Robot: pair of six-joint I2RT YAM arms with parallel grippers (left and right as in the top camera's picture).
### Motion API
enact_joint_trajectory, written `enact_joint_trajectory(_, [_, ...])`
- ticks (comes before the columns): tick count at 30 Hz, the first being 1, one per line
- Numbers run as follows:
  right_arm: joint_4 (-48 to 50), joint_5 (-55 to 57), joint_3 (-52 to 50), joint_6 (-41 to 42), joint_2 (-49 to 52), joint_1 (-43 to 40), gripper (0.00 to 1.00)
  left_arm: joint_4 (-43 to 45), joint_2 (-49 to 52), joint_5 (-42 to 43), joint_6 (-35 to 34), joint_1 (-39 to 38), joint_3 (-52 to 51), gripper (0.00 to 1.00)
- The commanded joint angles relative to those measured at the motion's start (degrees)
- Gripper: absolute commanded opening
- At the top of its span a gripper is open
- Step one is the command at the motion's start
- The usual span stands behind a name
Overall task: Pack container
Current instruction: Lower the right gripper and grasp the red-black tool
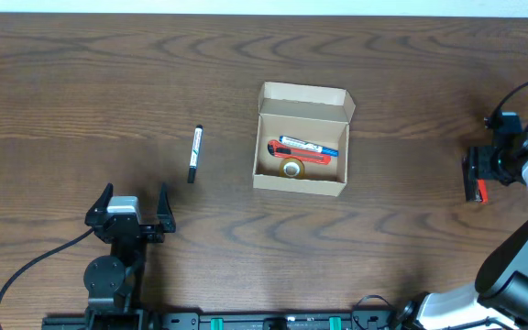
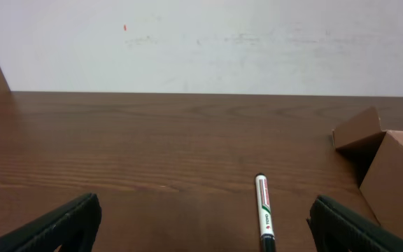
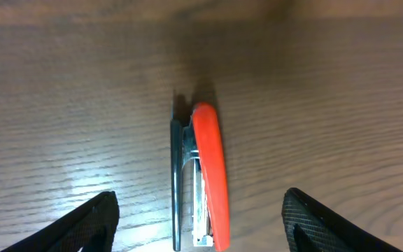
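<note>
The container point(image 1: 301, 181), a tan cardboard box, stands open at mid-table with its flap lid up at the back. It holds a red cutter point(image 1: 302, 155), a blue-and-white marker point(image 1: 310, 145) and a small roll of tape point(image 1: 291, 169). A white pen point(image 1: 194, 153) lies on the table left of the box. My left gripper point(image 1: 135, 198) is open and empty, short of the pen. In the left wrist view the pen point(image 2: 264, 212) lies between the open fingers point(image 2: 201, 234), towards the right one, with the box point(image 2: 397, 178) at the right. My right gripper point(image 1: 486, 170) is open over a red-and-black stapler point(image 1: 475, 186), which lies between its fingers point(image 3: 201, 224) in the right wrist view point(image 3: 208, 161).
The dark wooden table point(image 1: 108, 82) fills the view. A pale wall point(image 2: 201, 42) rises behind its far edge. The left arm's base and cable point(image 1: 26, 270) sit at the front left.
</note>
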Motion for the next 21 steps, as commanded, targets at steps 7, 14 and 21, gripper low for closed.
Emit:
enact_joint_trajectory(7, [-1.0,0.0,-0.8,1.8,6.8,-0.5,0.68,-3.2,-0.4,-1.4,-0.4,0.2,-0.6,0.95])
enact_joint_trajectory(14, [-0.8,0.5,-0.8,2.0,7.8,-0.5,0.67,-3.2,-0.4,-1.3,-0.4,0.2,-0.6,0.95])
enact_joint_trajectory(21, [-0.1,0.5,-0.8,2.0,8.2,-0.6,0.66,-3.2,-0.4,-1.3,-0.4,0.2,-0.6,0.95])
